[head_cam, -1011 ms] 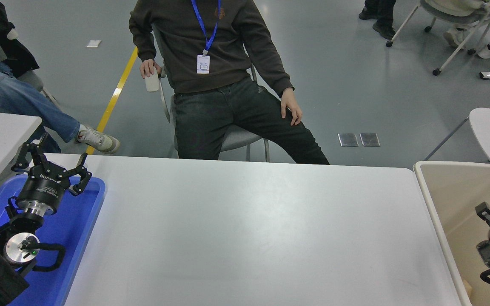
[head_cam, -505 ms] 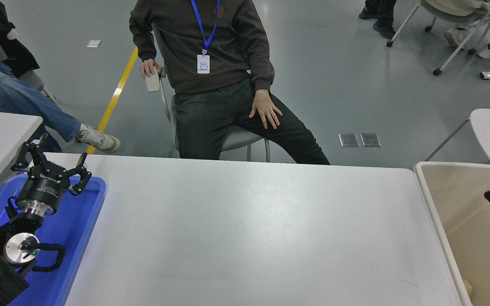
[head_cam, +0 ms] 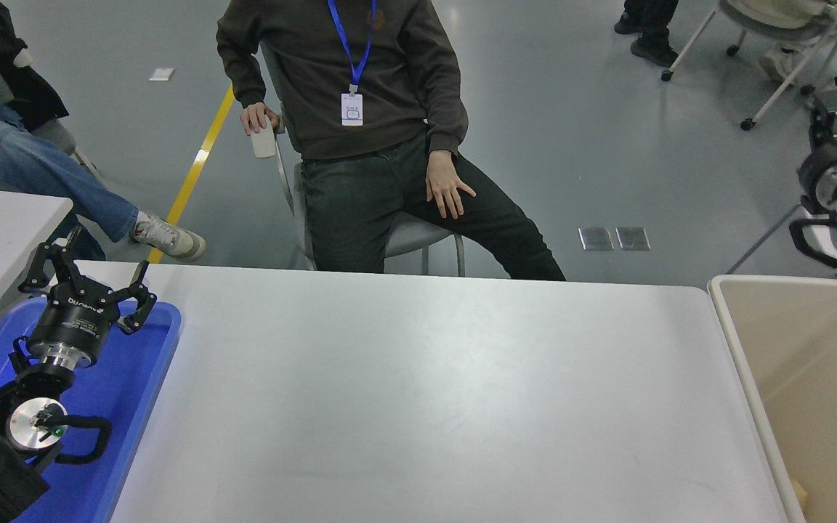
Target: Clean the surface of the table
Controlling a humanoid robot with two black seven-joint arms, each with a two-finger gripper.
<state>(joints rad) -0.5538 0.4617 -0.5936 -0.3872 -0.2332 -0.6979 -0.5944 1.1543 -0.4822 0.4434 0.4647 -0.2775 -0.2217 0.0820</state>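
right claw [head_cam: 831, 109] high beside the beige bin [head_cam: 734, 327] — spread unclear — left claw [head_cam: 88, 280] wide

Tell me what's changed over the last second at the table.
The right arm rose from low inside the bin to high at the right edge, its gripper now above and beyond the bin; whether it is open or shut cannot be told. The seated person's hand shifted inward along the thigh. The left gripper stayed open over the blue tray, and the table surface is unchanged.
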